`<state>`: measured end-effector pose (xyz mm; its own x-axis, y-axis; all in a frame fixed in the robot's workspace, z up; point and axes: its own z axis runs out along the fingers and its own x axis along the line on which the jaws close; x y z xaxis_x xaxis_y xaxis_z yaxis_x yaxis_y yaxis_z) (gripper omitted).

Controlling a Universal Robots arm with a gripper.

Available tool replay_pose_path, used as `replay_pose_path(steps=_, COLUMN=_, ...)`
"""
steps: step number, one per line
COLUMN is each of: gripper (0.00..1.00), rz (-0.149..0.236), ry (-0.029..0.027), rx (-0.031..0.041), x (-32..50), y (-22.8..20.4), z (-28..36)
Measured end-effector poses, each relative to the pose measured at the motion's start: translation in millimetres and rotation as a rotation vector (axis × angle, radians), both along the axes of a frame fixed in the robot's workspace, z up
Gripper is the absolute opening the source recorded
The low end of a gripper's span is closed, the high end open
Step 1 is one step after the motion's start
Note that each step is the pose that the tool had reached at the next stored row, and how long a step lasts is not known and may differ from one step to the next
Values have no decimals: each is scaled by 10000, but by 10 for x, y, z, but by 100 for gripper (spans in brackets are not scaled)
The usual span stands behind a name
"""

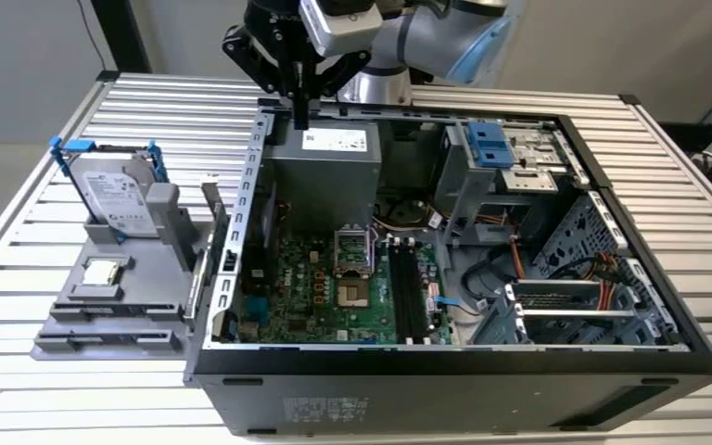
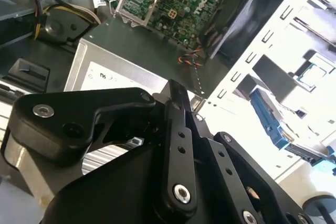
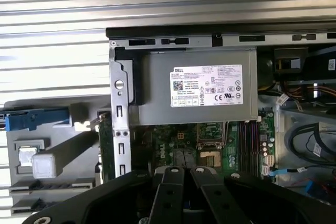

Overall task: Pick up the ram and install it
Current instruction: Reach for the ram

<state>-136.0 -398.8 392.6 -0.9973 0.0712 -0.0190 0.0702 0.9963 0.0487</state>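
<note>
Hangs at top centre of the exterior view with claw (image 1: 300,122) pinched shut and empty, well apart from the ram (image 1: 223,273), seemingly parked on edge in the grey holder (image 1: 127,311) left of centre, beside the case wall (image 1: 247,209), for an easy grip from above.

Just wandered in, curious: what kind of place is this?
Probably a robotics test bench for computer assembly: an open computer case on a slatted metal table, a hard drive standing beside it, the robot's hand above.
</note>
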Motion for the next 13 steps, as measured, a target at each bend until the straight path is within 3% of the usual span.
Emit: replay_pose_path(steps=13, gripper=0, rz=8, ry=0, rx=0, x=-334, y=0, z=0)
